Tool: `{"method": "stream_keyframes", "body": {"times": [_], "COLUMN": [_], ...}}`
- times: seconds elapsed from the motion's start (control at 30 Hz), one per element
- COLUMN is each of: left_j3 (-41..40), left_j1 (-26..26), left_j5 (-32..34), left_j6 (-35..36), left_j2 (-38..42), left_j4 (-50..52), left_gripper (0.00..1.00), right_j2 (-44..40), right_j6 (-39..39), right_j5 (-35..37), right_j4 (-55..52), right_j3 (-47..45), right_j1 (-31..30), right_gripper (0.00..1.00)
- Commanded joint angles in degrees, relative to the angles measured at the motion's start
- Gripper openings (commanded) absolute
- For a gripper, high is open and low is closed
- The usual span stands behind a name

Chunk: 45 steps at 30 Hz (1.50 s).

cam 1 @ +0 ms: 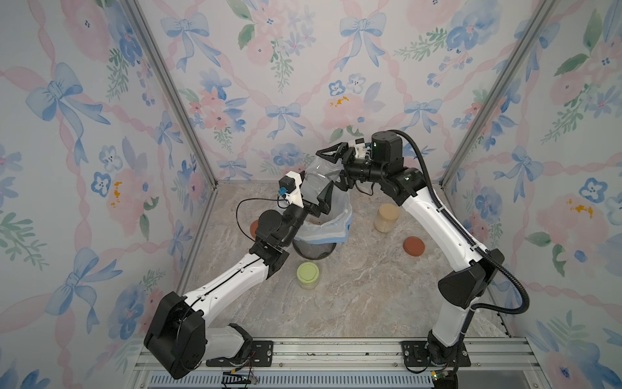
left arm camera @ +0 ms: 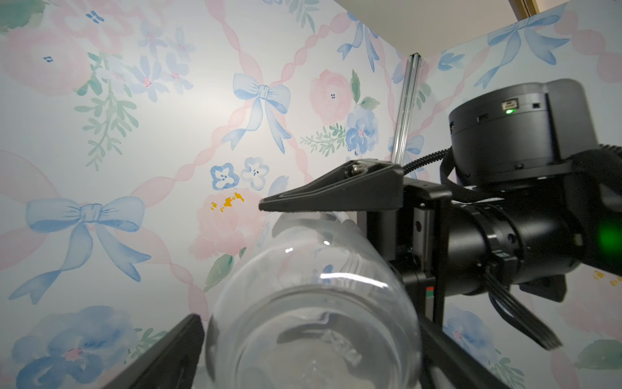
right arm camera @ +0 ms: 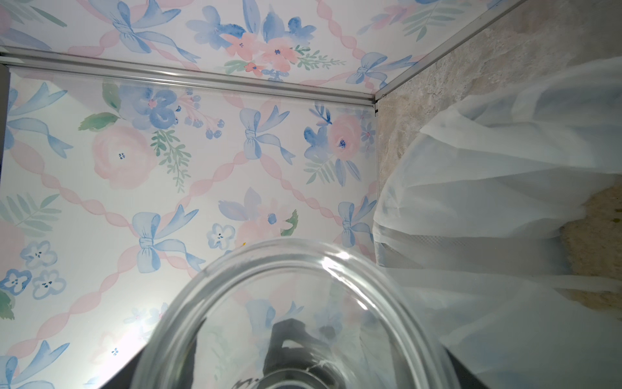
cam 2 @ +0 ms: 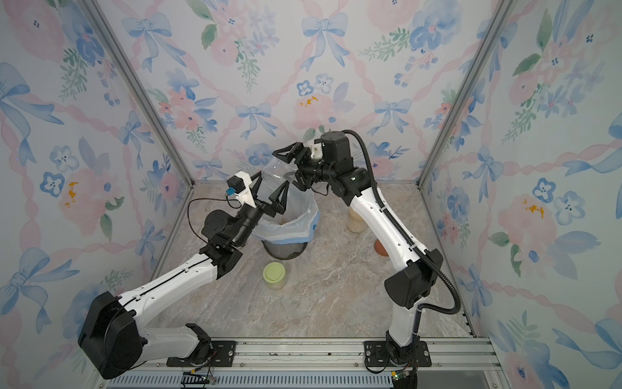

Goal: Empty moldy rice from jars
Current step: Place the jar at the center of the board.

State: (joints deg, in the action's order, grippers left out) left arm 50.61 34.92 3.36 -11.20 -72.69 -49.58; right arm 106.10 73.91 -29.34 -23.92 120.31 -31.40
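R gripper [cam 1: 336,166] jaws clamped on empty clear jar [cam 1: 318,178], held above lined bin [cam 1: 331,232], prob. so grains fall inside; moldy rice [right arm camera: 599,229] lies in liner. L gripper [cam 2: 269,195] jaws apart beside jar, no grip. On counter [cam 1: 353,303]: beige-lid jar [cam 1: 387,217] at bin's 3 o'clock, green-lid jar [cam 1: 307,274] at 6.

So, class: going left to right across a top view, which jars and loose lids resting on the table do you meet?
Half-hidden rust-red lid → green-lidded jar → beige-lidded jar → fully visible rust-red lid.
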Motion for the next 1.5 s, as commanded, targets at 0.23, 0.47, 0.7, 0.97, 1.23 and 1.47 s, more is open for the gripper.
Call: {"method": "stream_keyframes", "body": {"times": [0.23, 0.47, 0.7, 0.97, 1.23, 1.47], "left_j3": [-3.5, -3.6, -3.1, -2.9, -2.6, -3.6], "left_j1": [0.0, 0.1, 0.1, 0.5, 0.8, 1.0], "left_j5": [1.0, -1.1, -3.5, -6.0, -8.4, -9.5], "left_j6": [0.7, 2.6, 3.6, 4.0, 4.1, 3.0], "left_j2": [7.8, 11.9, 16.5, 20.1, 22.5, 24.4], "left_j4": [4.2, 13.8, 23.7, 33.2, 39.0, 41.8], "left_gripper": [0.98, 0.98, 0.98, 0.98, 0.98, 0.98], "right_j2": [-1.5, -3.8, -9.7, -16.7, -24.5, -28.9], "right_j6": [-5.9, -14.9, -22.8, -33.3, -40.5, -46.2], "right_j5": [2.3, 5.2, 10.0, 18.4, 28.0, 36.4], "right_j4": [-2.9, -7.7, -6.8, -7.0, -1.2, 2.0], "right_j3": [3.1, 2.1, -5.5, -13.8, -26.0, -34.0], "right_j1": [2.0, 1.9, 1.2, -1.9, -6.0, -10.1], "right_gripper": [0.0, 0.0, 0.0, 0.0, 0.0, 0.0]}}
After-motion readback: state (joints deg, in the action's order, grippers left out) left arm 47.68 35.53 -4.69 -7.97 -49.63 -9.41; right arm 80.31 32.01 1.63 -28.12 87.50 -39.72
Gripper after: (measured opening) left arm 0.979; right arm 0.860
